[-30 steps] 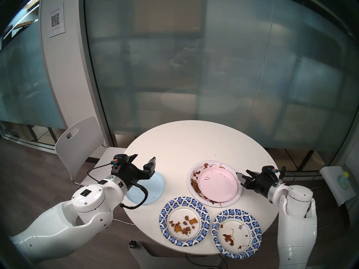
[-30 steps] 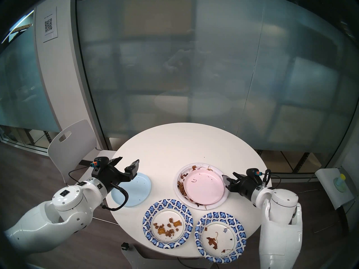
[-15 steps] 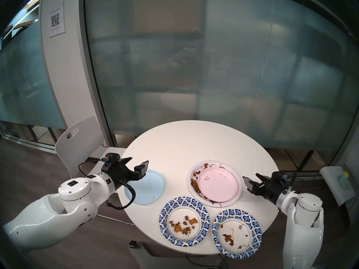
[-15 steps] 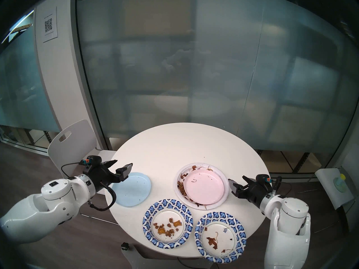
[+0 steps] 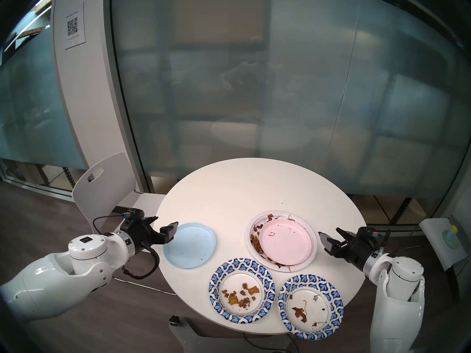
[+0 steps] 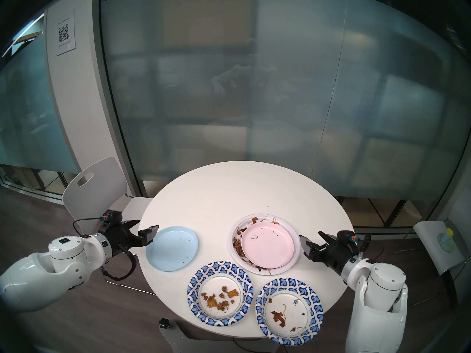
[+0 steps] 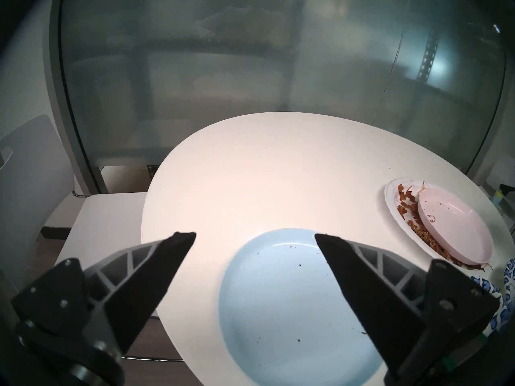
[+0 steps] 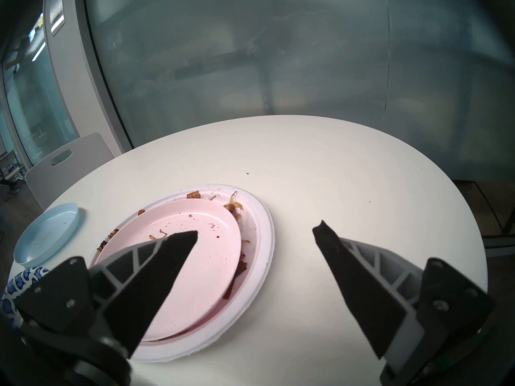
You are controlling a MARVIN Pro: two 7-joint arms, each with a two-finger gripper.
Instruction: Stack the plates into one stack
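A pink plate [image 5: 285, 243] lies inside the large white plate [image 5: 251, 230], which holds brown scraps. A light blue plate [image 5: 190, 245] lies alone at the table's left. Two blue-patterned plates [image 5: 242, 294] [image 5: 311, 306] with scraps sit at the front. My left gripper [image 5: 165, 223] is open and empty at the blue plate's left rim [image 7: 278, 307]. My right gripper [image 5: 330, 232] is open and empty just right of the white plate [image 8: 259, 265], touching nothing.
All the plates rest on a round white table [image 5: 242, 192]. A white chair [image 5: 102, 181] stands at its left, behind my left arm. A small stand with a yellow-capped bottle [image 5: 452, 235] is at the far right. Frosted glass wall runs behind.
My left arm drew back leftward and lower, from over the blue plate to its left rim. My right gripper backed away from the pink plate and opened wider.
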